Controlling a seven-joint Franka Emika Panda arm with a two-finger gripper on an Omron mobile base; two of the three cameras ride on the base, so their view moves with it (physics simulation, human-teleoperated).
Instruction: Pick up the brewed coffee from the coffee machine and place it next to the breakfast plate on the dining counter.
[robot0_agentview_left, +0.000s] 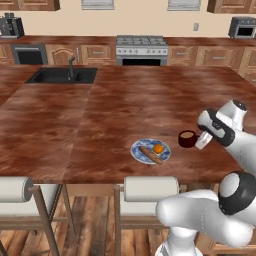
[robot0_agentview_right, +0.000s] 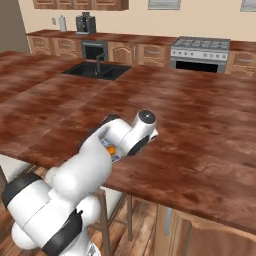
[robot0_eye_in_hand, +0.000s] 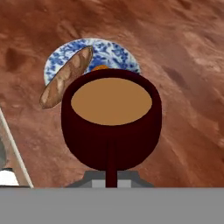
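Brown dining counter (robot0_agentview_left: 125, 110) holds the breakfast plate (robot0_agentview_left: 150, 151) near its front edge. My gripper (robot0_agentview_left: 201, 140) pinches the brewed coffee (robot0_agentview_left: 187, 138) by its handle, just right of the plate.

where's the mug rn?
Left base view: the mug is just right of the plate, near the counter's front edge, held by its handle in the gripper.

Both base views look forward and down across the table (robot0_agentview_left: 115, 110) from behind the arm, sharing the sink (robot0_agentview_left: 62, 75) and stove (robot0_agentview_left: 141, 47). The hand view sits close above the mug (robot0_eye_in_hand: 111, 120) and plate (robot0_eye_in_hand: 109, 54).
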